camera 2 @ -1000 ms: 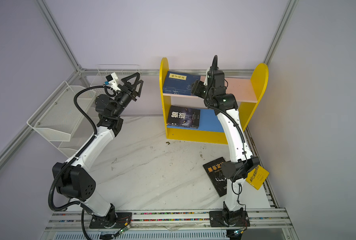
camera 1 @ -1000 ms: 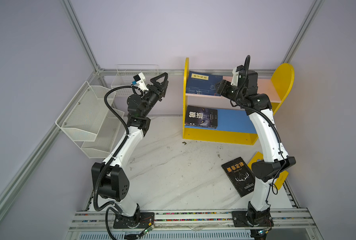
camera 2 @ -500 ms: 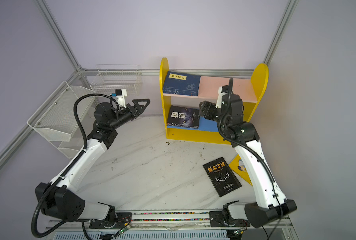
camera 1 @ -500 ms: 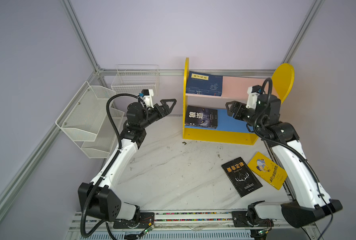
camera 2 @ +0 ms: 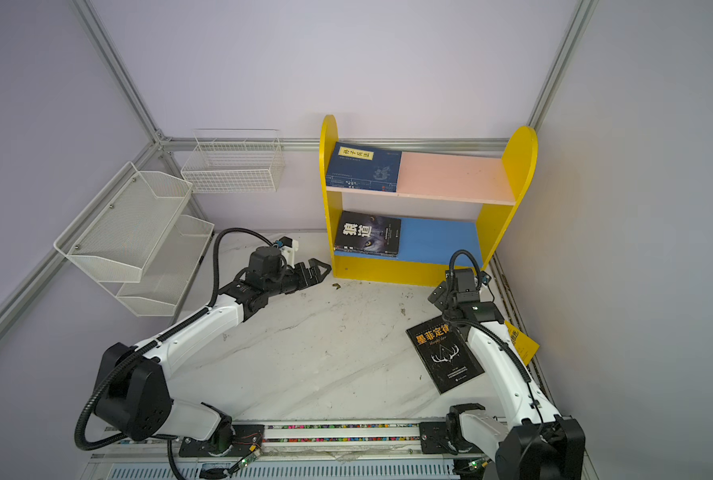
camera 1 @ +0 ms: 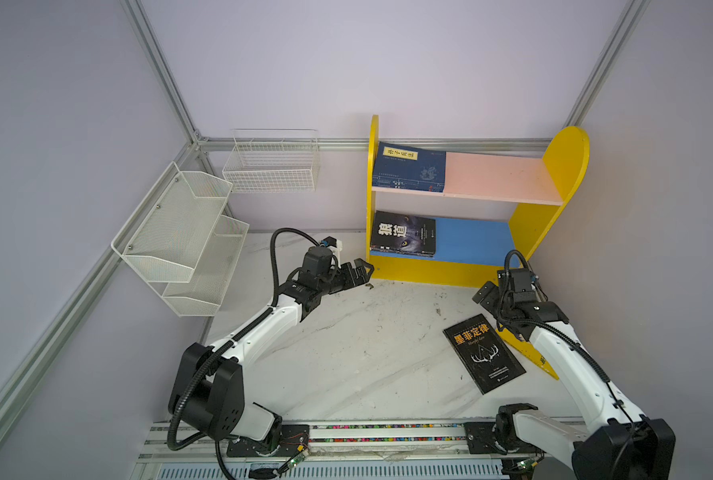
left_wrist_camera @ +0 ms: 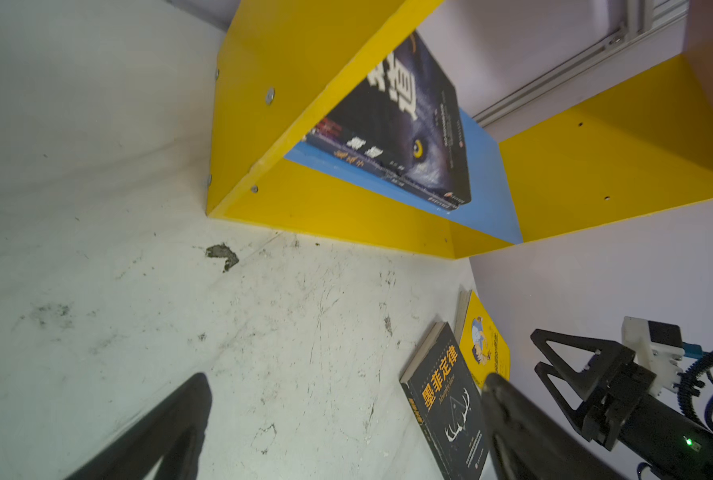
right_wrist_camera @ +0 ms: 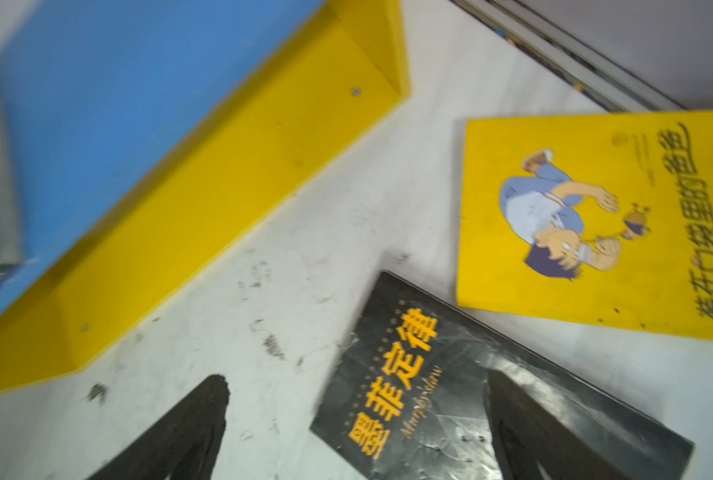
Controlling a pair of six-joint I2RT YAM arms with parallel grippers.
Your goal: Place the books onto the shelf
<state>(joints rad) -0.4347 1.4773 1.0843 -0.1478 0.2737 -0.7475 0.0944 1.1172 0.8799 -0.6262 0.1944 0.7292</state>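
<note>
The shelf [camera 1: 496,174] stands at the back right. A navy book [camera 1: 408,168] lies on its pink upper board and a black book [camera 1: 402,232] on its blue lower board. On the table lie another black book [camera 1: 483,353] and a yellow cartoon book [right_wrist_camera: 575,220], which my right arm mostly hides in both top views. My left gripper [camera 1: 361,272] hovers open and empty by the shelf's left foot. Over the far corner of the table's black book [right_wrist_camera: 429,395] my right gripper [camera 1: 485,295] hangs open, holding nothing.
A white mesh tiered rack [camera 1: 180,237] hangs on the left wall and a white wire basket [camera 1: 271,166] on the back wall. The right wall runs close beside the yellow book. A rail [camera 1: 367,432] carries both arm bases at the front.
Both arms have come down from shelf height to well above the table. My right gripper has left the navy book on the upper board. Both grippers have opened wider.
</note>
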